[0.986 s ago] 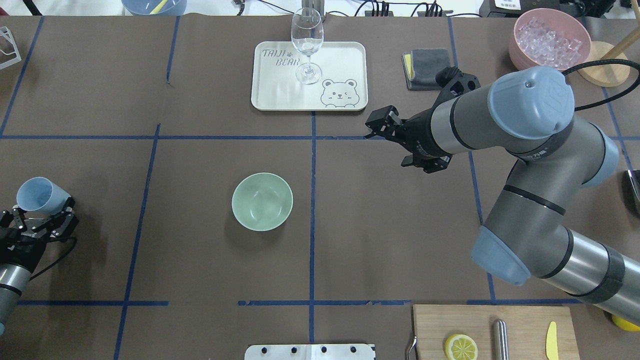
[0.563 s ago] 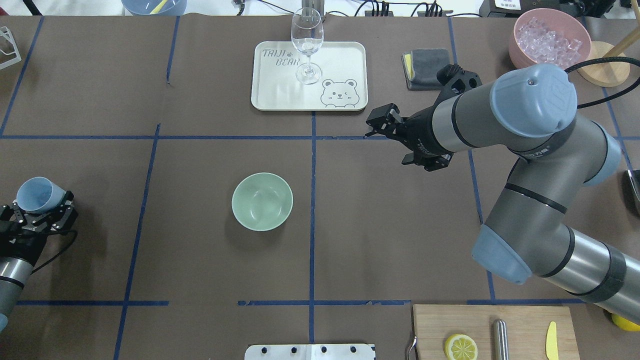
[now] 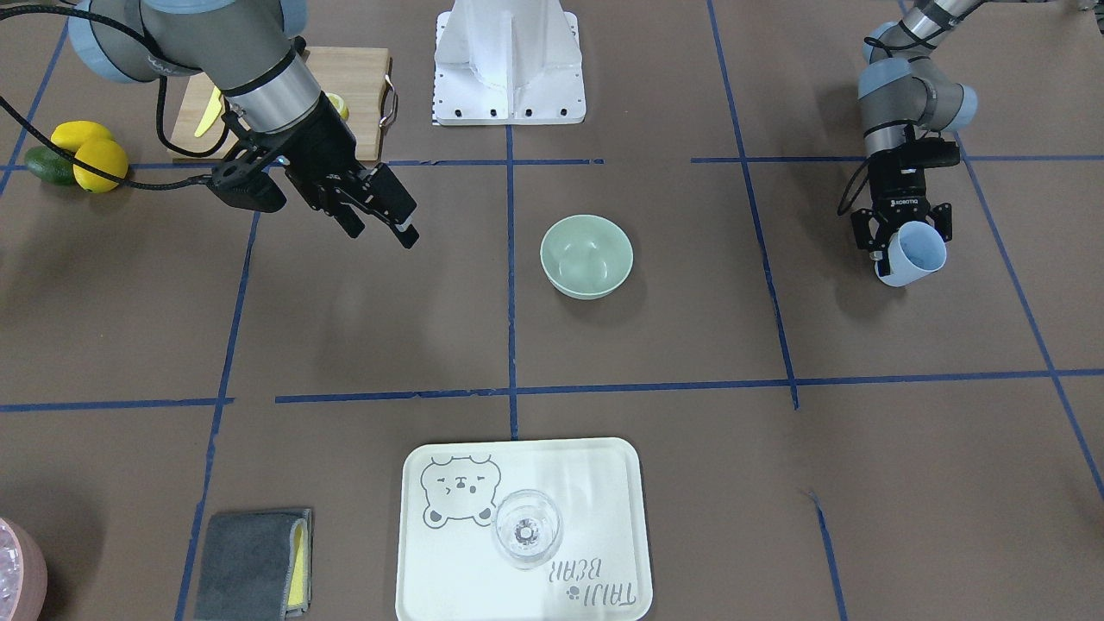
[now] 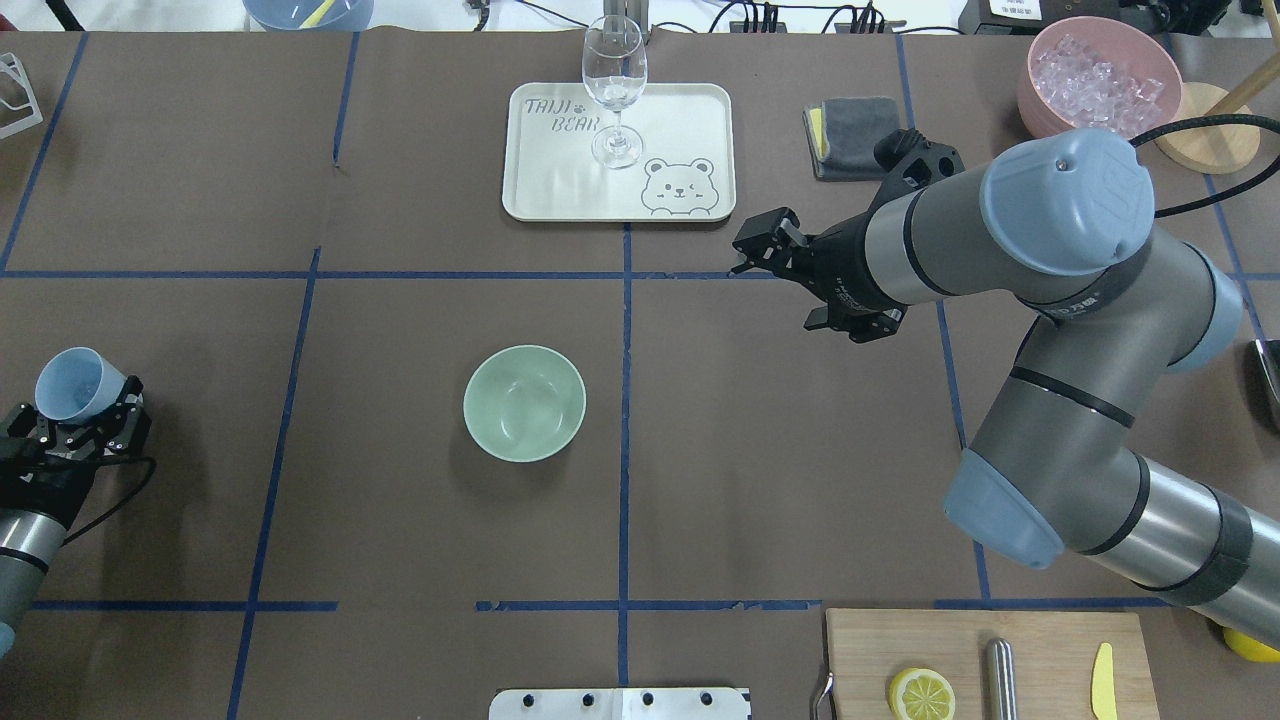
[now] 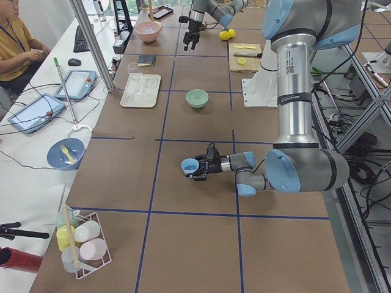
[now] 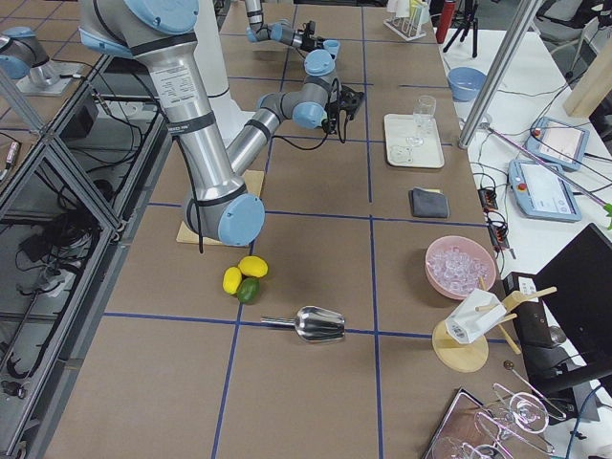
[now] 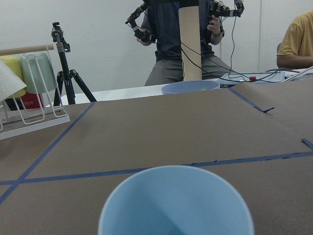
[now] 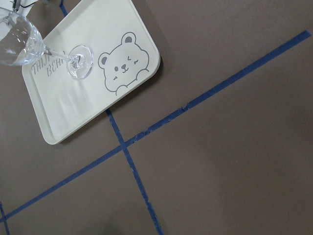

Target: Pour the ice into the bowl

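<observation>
The pale sage-green bowl [image 4: 524, 403] stands near the table's middle and looks empty; it also shows in the front view [image 3: 586, 256]. My left gripper [image 4: 85, 425] is at the far left edge, shut on a light blue cup [image 4: 75, 385], well left of the bowl. The cup's rim fills the bottom of the left wrist view [image 7: 176, 200], and I see no ice inside it. Clear ice cubes [image 4: 1098, 75] lie heaped in a pink container [image 4: 1040, 100] at the back right. My right gripper [image 4: 770, 245] hangs open and empty above the table, right of the tray.
A cream bear tray [image 4: 680, 120] with a wine glass [image 4: 614, 85] sits at the back centre. A grey cloth [image 4: 850, 135] lies right of it. A cutting board [image 4: 990, 640] with a lemon half is at the front right. A metal scoop [image 6: 316, 325] lies near the lemons [image 6: 239, 280].
My left gripper has moved a little toward the back of the table and closed on the blue cup. The right arm has barely shifted.
</observation>
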You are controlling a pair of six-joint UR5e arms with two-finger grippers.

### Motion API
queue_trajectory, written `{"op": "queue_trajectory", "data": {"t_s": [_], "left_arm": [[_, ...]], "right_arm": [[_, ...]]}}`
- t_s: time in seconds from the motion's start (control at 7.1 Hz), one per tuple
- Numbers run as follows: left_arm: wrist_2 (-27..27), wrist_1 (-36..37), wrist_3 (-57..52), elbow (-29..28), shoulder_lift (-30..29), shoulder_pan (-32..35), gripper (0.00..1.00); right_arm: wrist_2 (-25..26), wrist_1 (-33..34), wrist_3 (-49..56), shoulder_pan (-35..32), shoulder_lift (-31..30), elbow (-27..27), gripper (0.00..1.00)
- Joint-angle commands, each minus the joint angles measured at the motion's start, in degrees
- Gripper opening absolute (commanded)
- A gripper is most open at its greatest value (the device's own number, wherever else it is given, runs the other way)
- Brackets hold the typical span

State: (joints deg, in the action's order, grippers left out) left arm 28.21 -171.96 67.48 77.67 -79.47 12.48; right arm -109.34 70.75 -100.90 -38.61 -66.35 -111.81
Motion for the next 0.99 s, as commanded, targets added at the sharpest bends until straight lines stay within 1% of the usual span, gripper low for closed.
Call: {"op": "queue_trajectory", "data": {"t_s": [0.0,0.14,0.28,0.42,0.56,0.7,0.84], "left_arm": [[3.5,-7.6,-16.9,1.7,-0.5,2.5,0.0],[6.7,-16.0,-25.5,2.1,-2.3,3.1,0.0],[9.5,-16.9,-32.1,2.2,-5.4,4.2,0.0],[12.5,-16.9,-36.5,3.0,-8.7,5.3,0.0],[17.4,-16.4,-40.1,6.2,-9.4,6.1,0.0],[18.6,-12.9,-42.1,9.3,-10.6,6.8,0.0],[20.1,-10.8,-43.2,12.0,-11.3,6.5,0.0]], "right_arm": [[0.0,0.0,0.0,-0.1,0.1,-0.1,1.0],[0.0,0.0,0.0,-0.1,0.1,-0.2,1.0],[0.0,0.0,0.0,-0.2,0.2,-0.2,1.0],[-0.3,0.0,0.0,-0.8,0.1,-0.3,1.0],[-2.6,0.0,0.0,-2.4,-0.9,-0.5,1.0],[-5.1,-0.2,0.5,-4.3,-3.1,-2.0,1.0],[-6.5,-0.2,2.9,-5.4,-4.9,-3.2,1.0]]}}
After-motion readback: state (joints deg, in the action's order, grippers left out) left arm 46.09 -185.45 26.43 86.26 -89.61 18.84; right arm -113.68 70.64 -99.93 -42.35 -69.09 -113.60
